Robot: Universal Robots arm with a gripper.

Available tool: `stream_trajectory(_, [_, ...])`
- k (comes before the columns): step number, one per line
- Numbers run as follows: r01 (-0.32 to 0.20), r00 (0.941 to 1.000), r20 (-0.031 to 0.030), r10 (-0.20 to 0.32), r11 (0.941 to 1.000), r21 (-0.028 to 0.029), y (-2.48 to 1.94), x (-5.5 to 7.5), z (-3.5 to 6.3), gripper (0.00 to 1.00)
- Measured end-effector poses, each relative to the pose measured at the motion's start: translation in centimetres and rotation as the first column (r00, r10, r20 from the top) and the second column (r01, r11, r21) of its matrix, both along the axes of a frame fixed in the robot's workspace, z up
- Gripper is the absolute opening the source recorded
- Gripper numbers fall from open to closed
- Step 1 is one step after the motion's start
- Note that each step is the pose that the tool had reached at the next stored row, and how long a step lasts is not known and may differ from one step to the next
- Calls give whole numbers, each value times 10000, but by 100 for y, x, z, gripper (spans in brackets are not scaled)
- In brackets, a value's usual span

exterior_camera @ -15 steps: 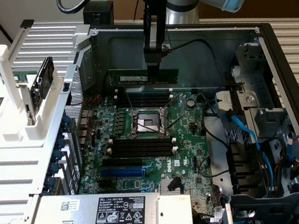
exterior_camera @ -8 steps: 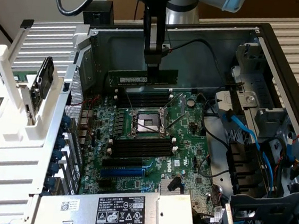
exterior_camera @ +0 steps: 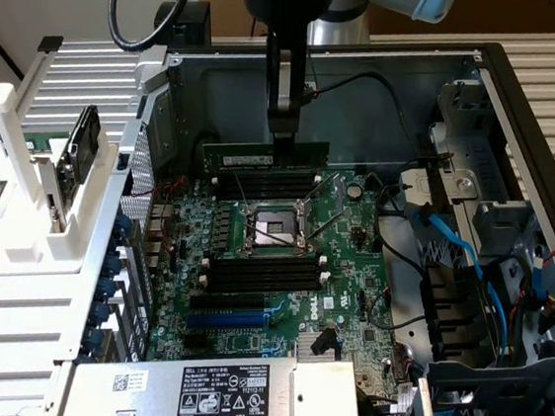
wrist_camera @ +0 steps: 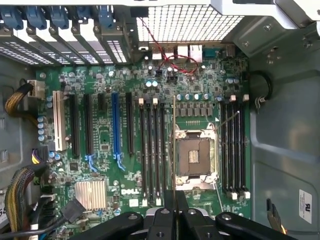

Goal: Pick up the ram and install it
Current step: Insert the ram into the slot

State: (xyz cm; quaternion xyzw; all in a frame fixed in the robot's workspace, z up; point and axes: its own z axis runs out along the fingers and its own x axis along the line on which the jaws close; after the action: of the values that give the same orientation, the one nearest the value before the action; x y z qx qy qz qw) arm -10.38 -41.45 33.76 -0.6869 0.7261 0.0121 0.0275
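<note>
An open computer case holds a green motherboard printed with a white DELL logo, and the gripper, fingers pinched narrowly together, grips the ram on edge, close by black memory slots.

The case is bare grey sheet metal, dull. The motherboard is a green, slightly glossy board, and the ram a dark-green board. The memory slots are black plastic. The smooth white holder at left is matt plastic.
</note>
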Motion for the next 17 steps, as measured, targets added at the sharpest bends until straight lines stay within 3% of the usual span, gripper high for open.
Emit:
stream_trajectory(11, [0, 10000, -1, 0, 10000, 0, -2, 1, -199, 12])
stream_trajectory(15, [-2, 10000, -1, 2, 10000, -1, -5, 6, -326, 12])
stream_trajectory(17, [-32, 10000, 0, 32, 10000, 3, -34, 9, -382, 12])
